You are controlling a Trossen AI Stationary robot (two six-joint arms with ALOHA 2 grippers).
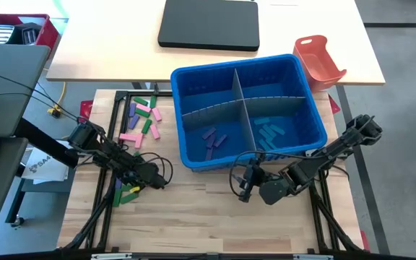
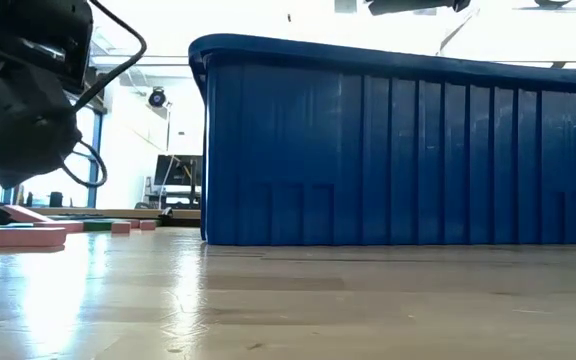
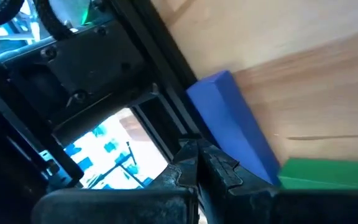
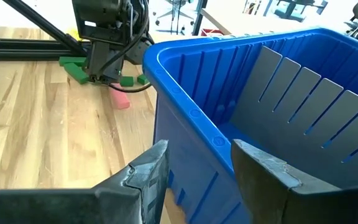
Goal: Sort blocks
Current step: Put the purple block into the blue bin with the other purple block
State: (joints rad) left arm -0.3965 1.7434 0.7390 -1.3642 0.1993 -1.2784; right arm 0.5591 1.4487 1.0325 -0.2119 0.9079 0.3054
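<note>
L gripper (image 1: pixel 132 189) shut empty over blue block (image 3: pixel 235 124) & green block (image 3: pixel 328 174) at table's front-left; R gripper (image 1: pixel 244 180) part open, empty, by blue bin (image 1: pixel 193 155); risk: closed tips shove blocks off the edge.

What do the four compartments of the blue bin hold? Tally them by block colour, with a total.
Blue plastic bin, high view:
Compartments with purple blocks: 1
Compartments with blue blocks: 1
Compartments with no blocks showing: 2
Total: 4
</note>
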